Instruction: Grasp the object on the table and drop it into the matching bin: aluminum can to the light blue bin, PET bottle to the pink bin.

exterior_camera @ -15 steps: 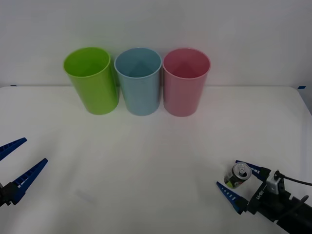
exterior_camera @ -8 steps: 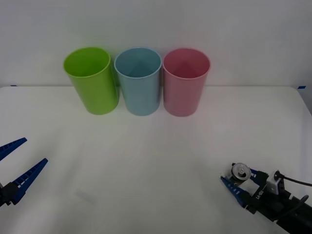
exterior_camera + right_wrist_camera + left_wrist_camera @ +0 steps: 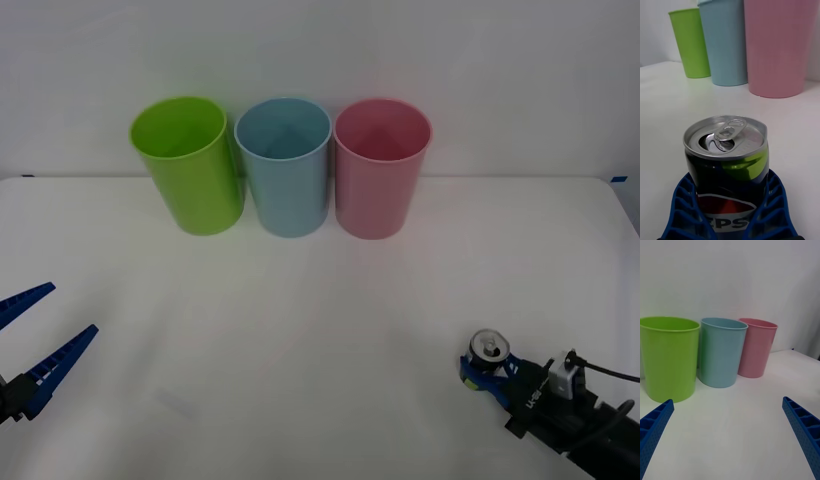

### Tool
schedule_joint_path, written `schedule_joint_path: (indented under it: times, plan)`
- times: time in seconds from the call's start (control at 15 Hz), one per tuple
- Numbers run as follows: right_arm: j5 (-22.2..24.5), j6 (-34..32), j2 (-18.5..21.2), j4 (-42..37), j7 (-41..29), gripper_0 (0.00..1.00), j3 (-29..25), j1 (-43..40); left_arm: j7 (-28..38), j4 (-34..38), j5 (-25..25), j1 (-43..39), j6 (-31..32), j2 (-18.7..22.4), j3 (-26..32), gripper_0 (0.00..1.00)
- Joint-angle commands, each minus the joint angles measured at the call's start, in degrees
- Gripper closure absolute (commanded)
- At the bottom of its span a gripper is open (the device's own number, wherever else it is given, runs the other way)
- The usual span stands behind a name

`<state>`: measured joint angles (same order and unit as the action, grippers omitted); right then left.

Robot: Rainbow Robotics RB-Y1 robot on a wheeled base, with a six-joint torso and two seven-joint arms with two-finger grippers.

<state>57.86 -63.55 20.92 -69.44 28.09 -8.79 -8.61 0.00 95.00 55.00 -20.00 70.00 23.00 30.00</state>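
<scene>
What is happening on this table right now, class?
The right gripper, at the table's near right corner, has its blue fingers pressed against both sides of the aluminum can, which stands upright on the table. The left gripper waits open at the near left. At the far edge stand three bins in a row: lime green bin, light blue bin, pink bin. The can belongs in the light blue one.

The aluminum can (image 3: 727,168) has a brushed metal top and glossy sides; the light blue bin (image 3: 723,41) is matt, faintly ribbed plastic.
</scene>
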Motion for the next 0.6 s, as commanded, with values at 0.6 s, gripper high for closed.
schedule_joint_path:
  times: [0.6]
  plan:
    - [-1.9,0.9,0.6,-18.9,-11.4,1.00,0.0,-4.2,0.0,0.0,0.0,0.0,0.0,0.0,0.0,0.00]
